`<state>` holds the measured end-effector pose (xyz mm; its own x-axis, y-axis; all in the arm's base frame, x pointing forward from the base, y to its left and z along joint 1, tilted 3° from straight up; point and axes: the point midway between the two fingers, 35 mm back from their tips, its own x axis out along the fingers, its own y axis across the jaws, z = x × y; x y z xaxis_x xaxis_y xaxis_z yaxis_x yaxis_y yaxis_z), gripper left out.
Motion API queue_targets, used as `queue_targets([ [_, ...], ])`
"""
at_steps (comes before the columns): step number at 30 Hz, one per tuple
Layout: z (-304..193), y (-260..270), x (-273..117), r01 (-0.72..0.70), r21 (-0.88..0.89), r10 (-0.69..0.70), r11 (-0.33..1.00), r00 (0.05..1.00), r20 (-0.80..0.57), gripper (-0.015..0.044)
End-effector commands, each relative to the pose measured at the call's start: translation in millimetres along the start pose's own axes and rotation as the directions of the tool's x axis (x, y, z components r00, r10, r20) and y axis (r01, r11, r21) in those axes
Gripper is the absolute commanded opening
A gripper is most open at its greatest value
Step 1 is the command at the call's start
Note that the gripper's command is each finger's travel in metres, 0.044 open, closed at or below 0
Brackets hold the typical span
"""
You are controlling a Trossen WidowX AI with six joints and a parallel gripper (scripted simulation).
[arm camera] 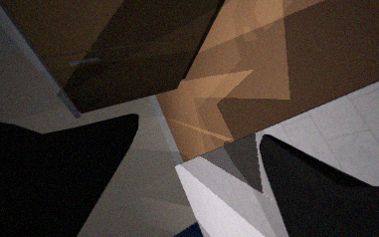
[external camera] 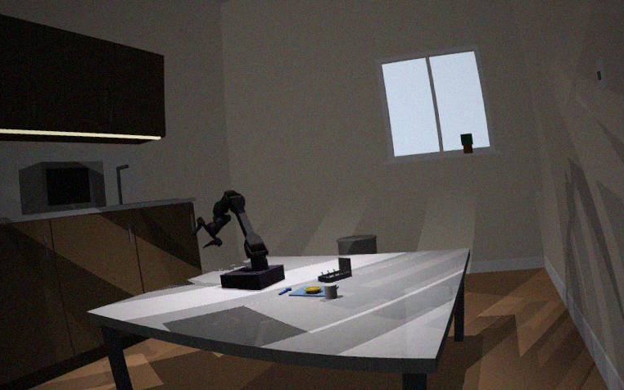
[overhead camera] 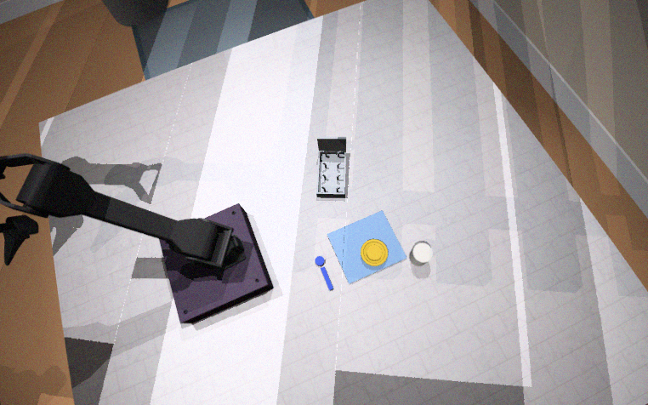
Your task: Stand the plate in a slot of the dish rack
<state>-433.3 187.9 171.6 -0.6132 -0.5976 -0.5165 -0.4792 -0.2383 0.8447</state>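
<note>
The yellow plate [overhead camera: 374, 252] [external camera: 312, 290] lies flat on a light blue mat [overhead camera: 340, 242]. The dish rack [overhead camera: 331, 195] [external camera: 334, 278] stands on the table beyond the mat in the top view, with two rows of short dark prongs and a tall dark panel at one end. Its slots hold no plate. My gripper [external camera: 200, 240] [arm camera: 200, 130] is open and empty, raised high on the opposite side of the arm's base from the plate and rack. In the top view it is only partly visible at the left edge. Neither plate nor rack shows in the wrist view.
A white cup [overhead camera: 421, 252] [external camera: 331, 291] stands just beside the mat's right corner. A blue spoon-like utensil [overhead camera: 326, 277] [external camera: 284, 291] lies to the mat's left. The arm stands on a dark purple base block [overhead camera: 256, 259] [external camera: 241, 281]. Kitchen cabinets [external camera: 86, 261] stand behind the arm.
</note>
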Motion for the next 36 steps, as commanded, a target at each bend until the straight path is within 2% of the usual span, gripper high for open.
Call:
queue_targets([
  [1,1,-1,-2,0.001,0.002,-0.001,1.0,1.0,0.004,0.04],
  [10,35,-70,-92,0.041,0.105,-0.063,0.994,0.974,0.217,0.04],
  [20,33,-158,-221,0.091,0.252,-0.203,0.963,0.86,0.468,0.04],
  [28,-12,-248,-318,0.089,0.423,-0.349,0.902,0.728,0.59,0.04],
  [36,-96,-331,-394,0.04,0.601,-0.505,0.798,0.587,0.632,0.04],
])
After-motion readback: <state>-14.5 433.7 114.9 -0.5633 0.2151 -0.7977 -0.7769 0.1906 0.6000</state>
